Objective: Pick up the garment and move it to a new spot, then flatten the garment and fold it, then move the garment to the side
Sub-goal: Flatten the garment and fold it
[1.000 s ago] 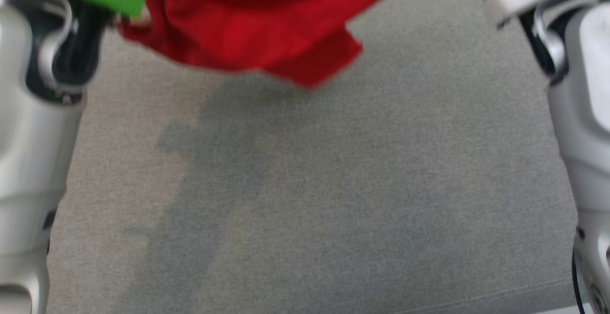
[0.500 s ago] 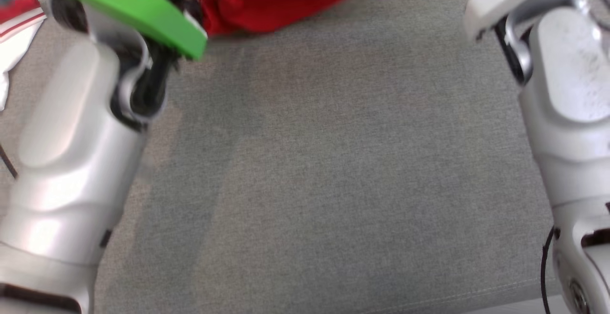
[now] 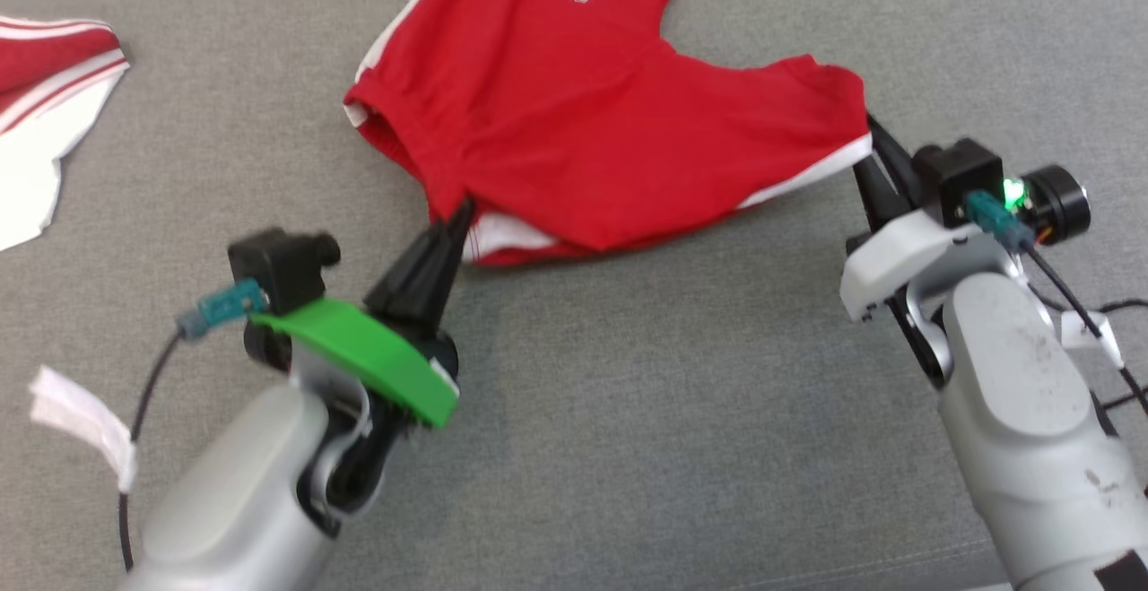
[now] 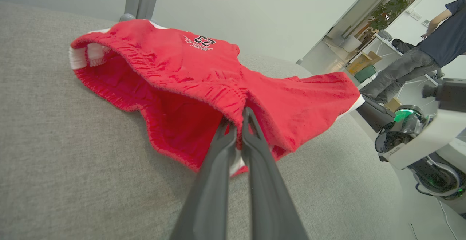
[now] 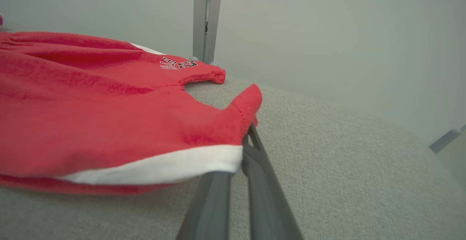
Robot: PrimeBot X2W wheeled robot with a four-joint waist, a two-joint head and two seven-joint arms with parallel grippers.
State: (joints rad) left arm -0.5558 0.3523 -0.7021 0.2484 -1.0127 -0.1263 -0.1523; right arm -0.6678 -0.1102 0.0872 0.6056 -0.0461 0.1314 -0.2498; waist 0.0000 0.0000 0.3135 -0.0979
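Note:
The garment [image 3: 583, 107] is a pair of red shorts with white side stripes and a "23" print. It lies spread on the grey cushion [image 3: 673, 394]. My left gripper [image 3: 462, 210] is shut on the gathered waistband at the near left edge; in the left wrist view the fingertips [image 4: 235, 118] pinch the red elastic hem of the garment [image 4: 174, 65]. My right gripper [image 3: 870, 129] is shut on the right leg's corner by the white stripe. The right wrist view shows the garment [image 5: 91, 123] pinched between that gripper's fingertips.
Another red and white garment [image 3: 45, 125] lies at the far left of the cushion. A white tag [image 3: 81, 421] hangs by my left arm's cable. A metal post [image 5: 205, 18] stands behind the cushion. A person [image 4: 418, 61] stands far off to the right.
My arms have moved down, away from the head camera. The garment hung in the air a second ago and now rests on the cushion, with both grippers lowered at its edges.

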